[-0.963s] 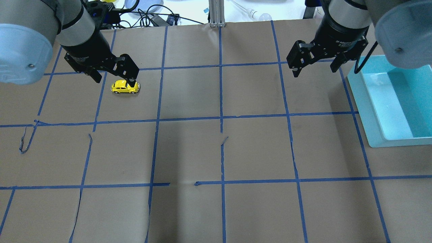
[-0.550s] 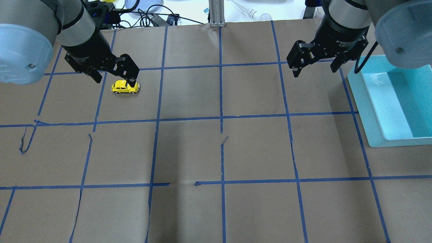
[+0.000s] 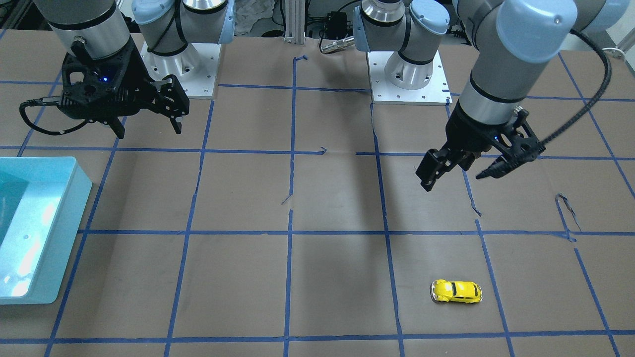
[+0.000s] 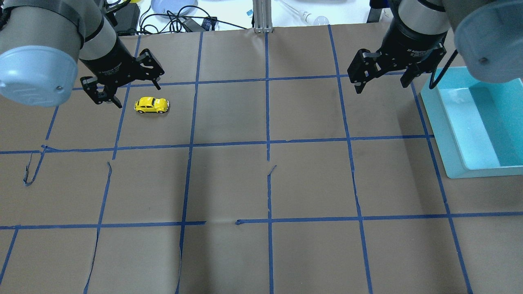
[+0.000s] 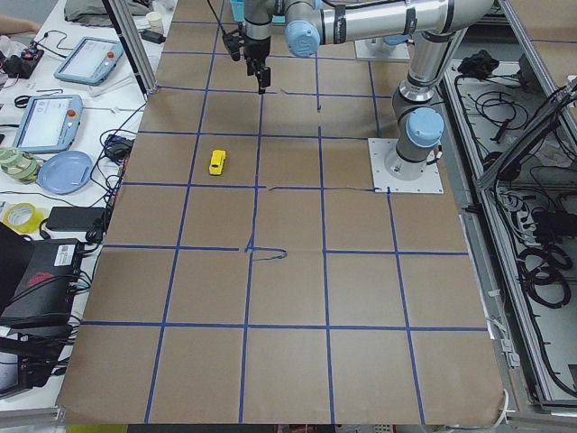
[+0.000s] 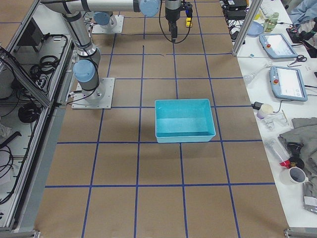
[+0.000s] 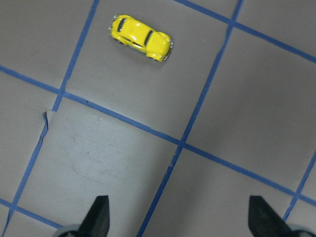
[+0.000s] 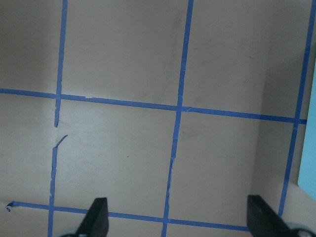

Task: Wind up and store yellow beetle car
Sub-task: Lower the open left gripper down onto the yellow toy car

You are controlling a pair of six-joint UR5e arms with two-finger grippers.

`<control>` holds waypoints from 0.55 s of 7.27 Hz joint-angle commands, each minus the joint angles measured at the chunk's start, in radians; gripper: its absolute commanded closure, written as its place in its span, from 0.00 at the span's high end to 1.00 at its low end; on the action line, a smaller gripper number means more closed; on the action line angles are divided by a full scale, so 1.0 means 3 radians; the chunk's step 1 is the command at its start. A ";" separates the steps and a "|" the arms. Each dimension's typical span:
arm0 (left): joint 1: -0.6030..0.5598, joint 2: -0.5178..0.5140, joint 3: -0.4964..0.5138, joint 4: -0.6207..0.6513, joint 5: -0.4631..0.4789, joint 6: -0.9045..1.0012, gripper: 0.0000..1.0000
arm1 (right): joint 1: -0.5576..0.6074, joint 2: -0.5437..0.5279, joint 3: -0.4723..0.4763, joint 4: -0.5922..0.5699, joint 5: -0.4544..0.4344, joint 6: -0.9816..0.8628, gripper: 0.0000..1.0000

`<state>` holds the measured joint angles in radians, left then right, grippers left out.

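**Clerk:** Item one, the yellow beetle car. Location?

**Keeper:** On the table, standing on its wheels on brown paper inside one square of the blue tape grid. The square is on the robot's left, towards the far edge. The car's length runs across the table. Nothing touches it.

**Clerk:** Item two, the left gripper.

**Keeper:** Fingers spread wide, nothing between them. It hangs in the air near the car. The left wrist view shows both fingertips at the bottom edge and the car well ahead of them, up and to the left. The front-facing view agrees, with the gripper raised off the paper and the car lying clear of it.

**Clerk:** Item three, the right gripper.

**Keeper:** Also spread, also holding nothing. It hovers over bare paper on the robot's right. Its own camera shows only tape lines between the fingertips (plus a sliver of teal at the right edge of that view).

**Clerk:** Item four, the container?

**Keeper:** One teal bin, rectangular with an open top, sitting on the table at the robot's right end, just beside the right gripper. It is well apart from the car, with most of the table's width between them.

**Clerk:** Surface condition?

**Keeper:** Several tape strips are torn or lifted.
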<state>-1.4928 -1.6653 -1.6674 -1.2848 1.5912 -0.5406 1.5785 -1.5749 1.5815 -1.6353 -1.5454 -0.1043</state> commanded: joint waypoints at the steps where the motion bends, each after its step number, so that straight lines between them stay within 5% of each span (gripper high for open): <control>1: 0.0149 -0.0211 -0.0112 0.0386 0.0008 -0.1118 1.00 | 0.0000 0.0004 0.0000 -0.0005 0.0002 0.0000 1.00; 4: 0.0144 -0.0665 -0.0092 0.0836 0.0019 -0.2168 1.00 | 0.0005 -0.0007 0.0005 0.0000 0.0002 0.0000 1.00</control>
<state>-1.4492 -1.8017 -1.6984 -1.0730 1.5963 -1.0473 1.5793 -1.5745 1.5820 -1.6353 -1.5447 -0.1043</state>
